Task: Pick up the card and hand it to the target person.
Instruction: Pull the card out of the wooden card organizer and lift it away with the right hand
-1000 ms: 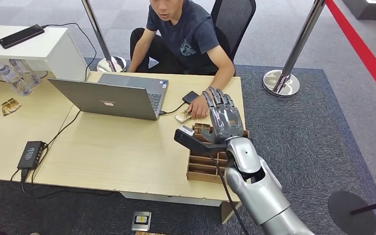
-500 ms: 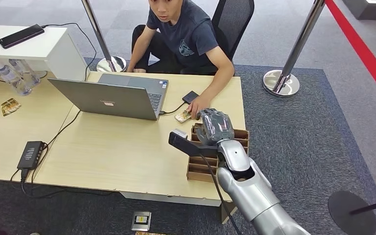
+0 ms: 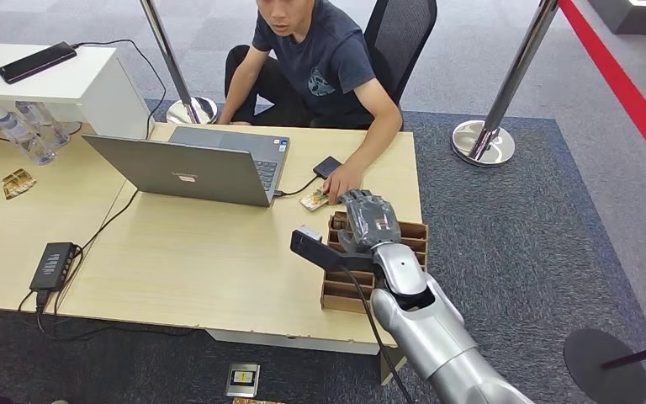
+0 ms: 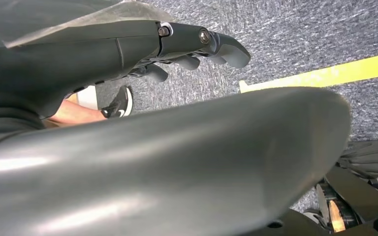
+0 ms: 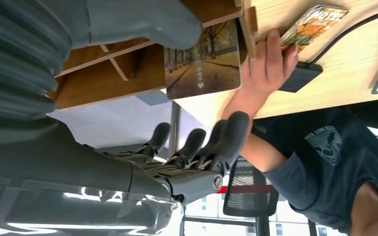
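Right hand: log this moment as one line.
right hand | over wooden organizer | thumb and fingers bracket card, contact unclear | person's hand on second card

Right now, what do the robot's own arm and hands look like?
The right arm is glossy silver with rounded segments, a thin black cable running along it and a black camera block at the wrist. The right hand and left hand are dark grey, with ribbed grey covers.

An open laptop (image 3: 193,167) sits beside 2 water bottles (image 3: 27,132).
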